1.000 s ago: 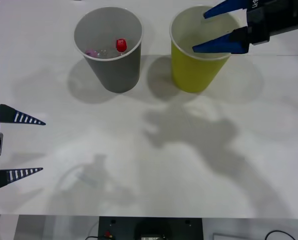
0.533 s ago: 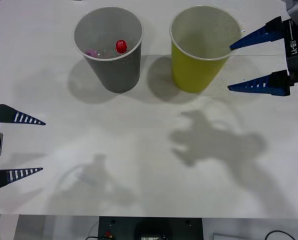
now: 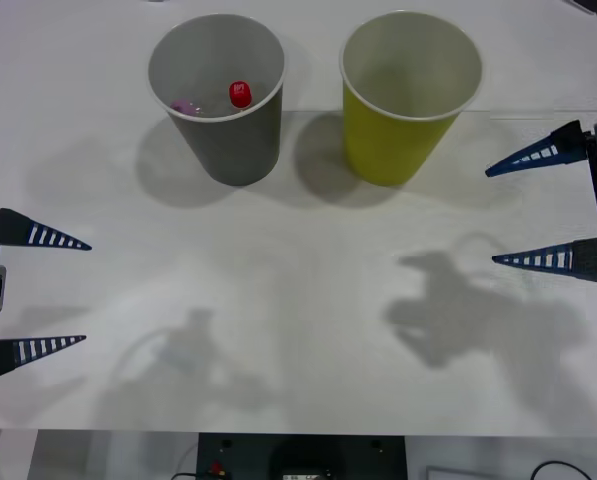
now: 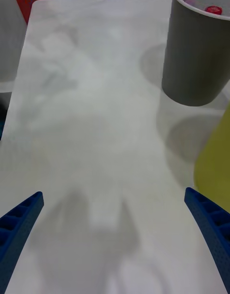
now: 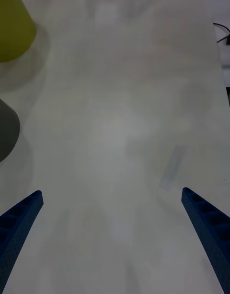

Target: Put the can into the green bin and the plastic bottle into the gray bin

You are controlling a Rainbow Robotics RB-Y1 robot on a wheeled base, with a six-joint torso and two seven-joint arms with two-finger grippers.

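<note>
**Both bins loaded, arms clear**

The plastic bottle (image 3: 234,97) lies inside the gray bin (image 3: 228,130); the green bin (image 3: 403,130) stands beside it. The right end effector (image 3: 543,208) and left end effector (image 3: 53,292) hover spread and empty over the bench (image 3: 278,300). The bottle looks light, smooth and thin-walled, best held mid-body.

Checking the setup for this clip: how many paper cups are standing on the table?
2: the gray bin stands left of the table's middle, the green bin just to its right, apart from it. No others visible.
</note>
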